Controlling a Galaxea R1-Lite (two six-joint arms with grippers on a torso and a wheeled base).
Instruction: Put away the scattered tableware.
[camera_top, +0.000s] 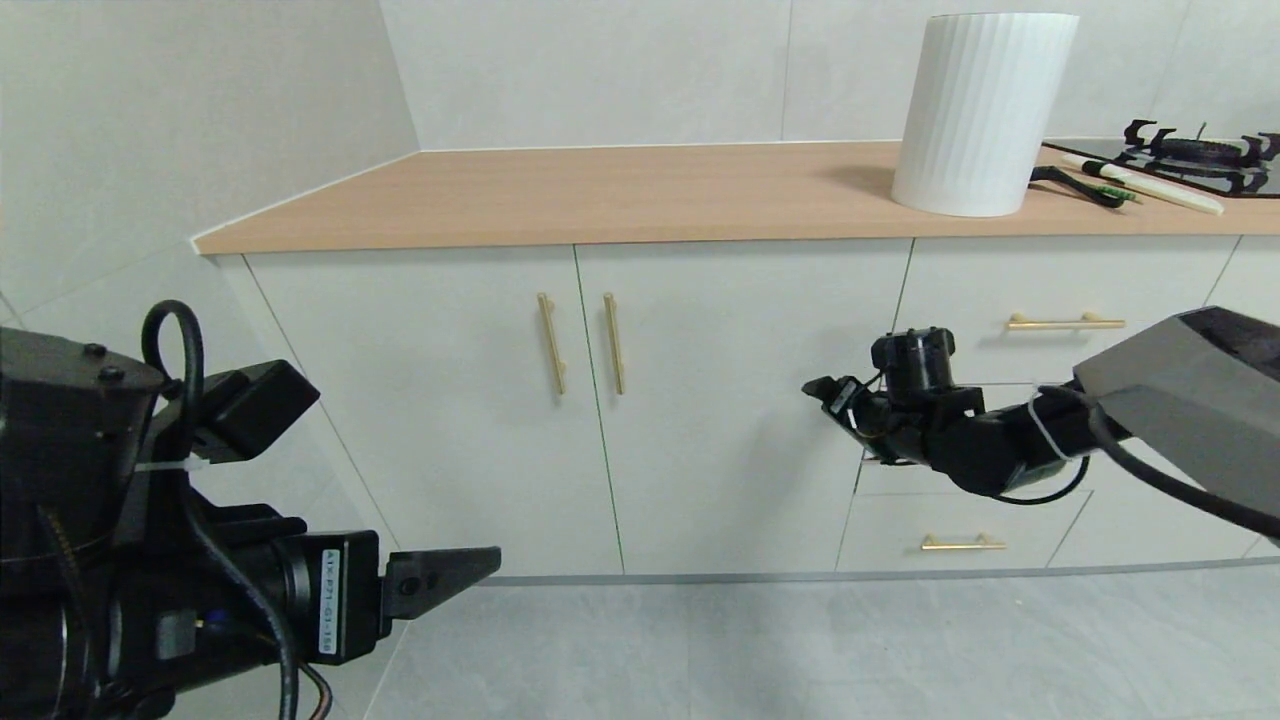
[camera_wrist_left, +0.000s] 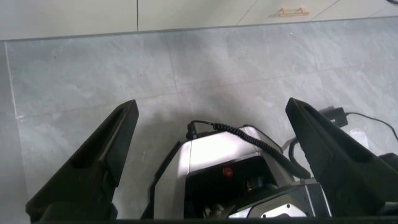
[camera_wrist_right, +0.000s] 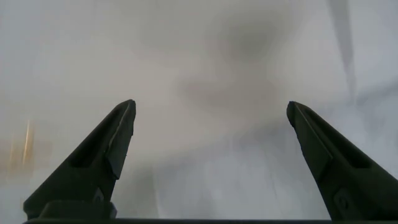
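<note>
1. Containers. A white ribbed container (camera_top: 985, 110) stands upright on the wooden surface (camera_top: 600, 195), toward the robot's right. Its contents cannot be seen from the head view.

2. Task items. The tableware (camera_top: 1150, 185) lies loose on the surface just beside the container, on its right. It consists of a long white piece, a green-handled piece (camera_top: 1112, 191) and a black-handled piece (camera_top: 1078, 185) whose end runs behind the container. The items lie between the container and the black stove burner (camera_top: 1200, 150).

3. Hands.
- The right hand (camera_top: 830, 395) sits below the surface edge, in front of the drawers (camera_top: 1065, 322), well apart from the tableware. In the right wrist view this hand (camera_wrist_right: 211, 109) is spread wide and holds nothing; a blurred pale cabinet face lies ahead of it.
- The left hand (camera_top: 450, 570) is low, but well above the floor (camera_top: 800, 650), far from the tableware. In the left wrist view it (camera_wrist_left: 211, 109) is wide and holds nothing.

4. Surroundings. Two cabinet doors (camera_top: 450, 400) with gold handles stand under the surface. The surface edge lies between each hand and the tableware.
</note>
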